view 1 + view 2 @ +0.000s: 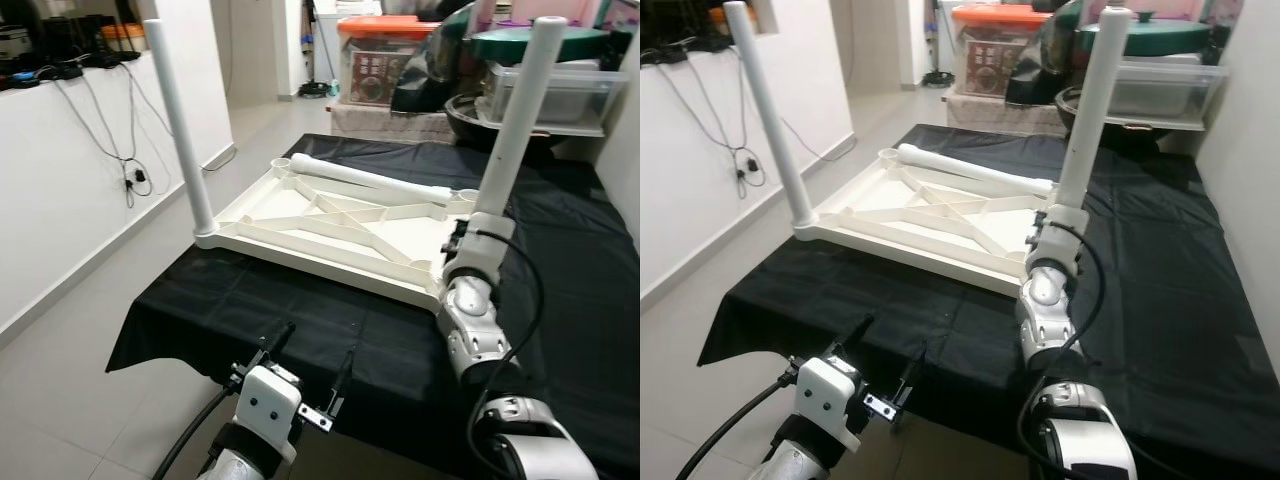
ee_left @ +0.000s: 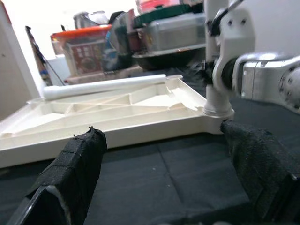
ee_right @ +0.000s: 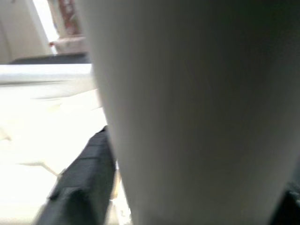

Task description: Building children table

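On the black cloth (image 1: 330,330) the upside-down tabletop (image 1: 340,230) exposes its sockets; right gripper (image 1: 462,240) clamps the near-right leg (image 1: 515,120), probably seating it; left gripper (image 1: 300,375) hangs released.

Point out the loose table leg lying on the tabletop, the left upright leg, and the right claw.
Loose leg (image 1: 370,180), left eye view, mid-shaft.
Left upright leg (image 1: 178,125), left eye view, mid-shaft.
Right claw (image 3: 101,173), right wrist view, at the leg it grips.

A home room: tiled floor (image 1: 60,370), stacked storage boxes (image 1: 385,55), cooking pots (image 1: 535,42).
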Available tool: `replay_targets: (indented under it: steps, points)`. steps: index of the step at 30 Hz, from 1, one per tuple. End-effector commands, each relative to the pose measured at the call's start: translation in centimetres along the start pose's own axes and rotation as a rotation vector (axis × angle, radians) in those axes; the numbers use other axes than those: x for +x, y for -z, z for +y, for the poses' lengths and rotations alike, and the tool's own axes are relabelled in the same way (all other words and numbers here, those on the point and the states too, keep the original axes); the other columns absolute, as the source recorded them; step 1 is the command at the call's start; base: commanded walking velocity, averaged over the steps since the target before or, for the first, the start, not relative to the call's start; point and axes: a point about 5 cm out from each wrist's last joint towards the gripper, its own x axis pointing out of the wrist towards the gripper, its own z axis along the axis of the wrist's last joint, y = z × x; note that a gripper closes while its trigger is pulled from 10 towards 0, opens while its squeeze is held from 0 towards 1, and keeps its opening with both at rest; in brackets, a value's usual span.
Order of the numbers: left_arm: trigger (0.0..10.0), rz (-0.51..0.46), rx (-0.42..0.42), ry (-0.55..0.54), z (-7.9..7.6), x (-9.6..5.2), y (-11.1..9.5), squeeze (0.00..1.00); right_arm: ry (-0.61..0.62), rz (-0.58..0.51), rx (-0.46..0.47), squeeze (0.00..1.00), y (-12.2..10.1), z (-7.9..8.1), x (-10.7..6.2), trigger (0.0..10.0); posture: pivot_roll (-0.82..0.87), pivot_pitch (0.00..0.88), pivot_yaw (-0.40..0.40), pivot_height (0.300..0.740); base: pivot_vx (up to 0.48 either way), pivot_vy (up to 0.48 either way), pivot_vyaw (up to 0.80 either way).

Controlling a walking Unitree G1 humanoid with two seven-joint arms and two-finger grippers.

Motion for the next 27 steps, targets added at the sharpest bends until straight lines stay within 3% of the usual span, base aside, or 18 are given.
replay_targets:
  steps: [1,3,4,6,8,11,12,13,16,17,18,19,21,23,24,27]
  points:
    - [10.0,0.021,-0.009,-0.003,0.1,-0.2,0.3,0.0,-0.029,-0.024,0.007,1.0,-0.4,0.5,0.0,10.0,0.04,0.0,0.012,0.74,0.0,0.0,0.0]
    - [10.0,0.021,-0.009,-0.002,0.1,-0.2,0.4,0.0,-0.043,-0.031,0.026,0.95,-0.8,0.5,0.2,10.0,0.04,0.0,0.012,0.74,0.0,0.0,0.0]
    - [10.0,0.022,-0.01,-0.001,0.1,-0.2,0.4,0.0,-0.063,-0.045,0.049,0.0,-1.3,0.4,0.5,10.0,0.03,0.0,0.016,0.74,0.0,0.0,0.0]
    - [10.0,0.023,-0.01,0.001,0.1,-0.2,0.4,0.0,-0.181,-0.072,0.131,0.0,-2.8,0.3,1.3,10.0,0.03,0.0,0.016,0.74,0.0,0.0,0.0]
    - [10.0,0.023,-0.011,0.001,0.1,-0.2,0.4,0.0,-0.208,-0.079,0.149,0.0,-3.2,0.3,1.4,10.0,0.03,0.0,0.016,0.74,0.0,0.0,0.0]
    - [10.0,0.026,-0.011,0.002,0.1,-0.2,0.5,0.0,-0.546,-0.03,0.205,0.0,-3.8,1.4,1.4,10.0,0.03,0.0,0.015,0.74,0.0,0.0,0.0]
    - [10.0,0.026,-0.011,0.002,0.1,-0.2,0.5,0.0,-0.546,-0.03,0.205,0.0,-3.8,1.4,1.4,10.0,0.03,0.0,0.015,0.74,0.0,0.0,0.0]
    - [10.0,0.026,-0.012,0.002,0.0,-0.1,0.5,0.0,-0.678,-0.012,0.194,0.0,-4.0,1.1,1.4,10.0,0.03,0.0,0.015,0.74,0.0,0.0,0.0]
    - [10.0,0.026,-0.012,0.002,0.0,-0.1,0.6,0.0,-0.727,-0.001,0.194,0.0,-3.9,1.0,1.3,10.0,0.03,0.0,0.015,0.74,0.0,0.0,0.0]
    - [10.0,0.026,-0.012,0.002,0.0,-0.1,0.5,0.0,-0.817,0.023,0.198,0.0,-3.8,1.0,1.0,10.0,0.03,0.0,0.015,0.74,0.0,0.0,0.0]
    - [10.0,0.026,-0.012,0.002,0.0,-0.1,0.5,0.0,-0.817,0.023,0.198,0.0,-3.8,1.0,1.0,10.0,0.03,0.0,0.015,0.74,0.0,0.0,0.0]
    - [10.0,0.026,-0.013,0.003,0.0,-0.1,0.6,0.0,-1.061,0.091,0.215,0.0,-3.3,1.3,-0.1,10.0,0.03,0.0,0.014,0.74,0.0,0.0,0.0]
    - [10.0,0.026,-0.013,0.003,0.0,-0.1,0.6,0.0,-1.061,0.091,0.215,0.0,-3.3,1.3,-0.1,10.0,0.03,0.0,0.014,0.74,0.0,0.0,0.0]
    - [10.0,0.025,-0.012,0.003,0.0,-0.1,0.6,0.0,-1.256,0.136,0.231,0.0,-3.0,1.5,-1.3,10.0,0.03,0.0,0.011,0.74,0.0,0.0,0.0]
    - [10.0,0.025,-0.012,0.003,0.0,-0.1,0.6,0.0,-1.256,0.136,0.231,0.0,-3.0,1.5,-1.3,10.0,0.03,0.0,0.011,0.74,0.0,0.0,0.0]
    - [10.0,0.024,-0.008,0.0,0.1,-0.1,0.5,0.0,-1.466,0.167,0.212,0.0,-3.0,1.8,-2.4,10.0,0.04,0.0,0.01,0.74,0.0,0.0,0.0]
